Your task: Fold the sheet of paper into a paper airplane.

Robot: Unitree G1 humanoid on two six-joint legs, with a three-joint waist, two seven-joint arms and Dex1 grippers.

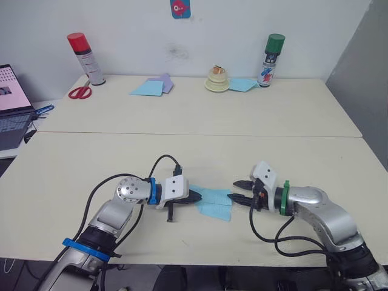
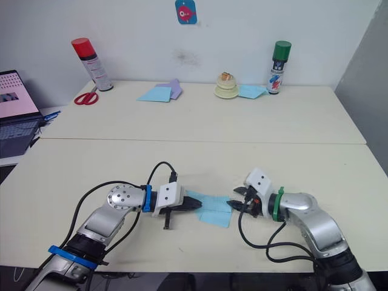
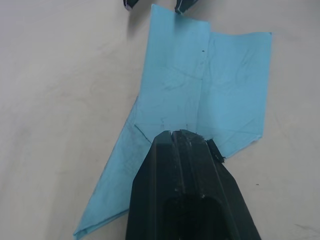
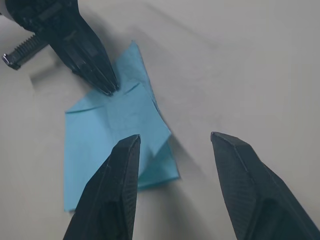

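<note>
Left wrist view: left gripper (image 3: 176,134) closed, pinning sheet of paper (image 3: 200,85) to desk (image 1: 121,157). Right gripper (image 4: 172,145) open at far edge. Risk: closing off-edge misses the paper; a pull against the pin tears or skews the crease.

laptop (image 1: 13,109): cut by frame edge | sheet of paper (image 3: 200,90): near part under left hand (image 3: 175,137)

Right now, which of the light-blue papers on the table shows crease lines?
The sheet of paper lying between the left gripper and right gripper, at the near edge. The flat blue sheets by the far wall show no creases.

No readable text or labels
</note>
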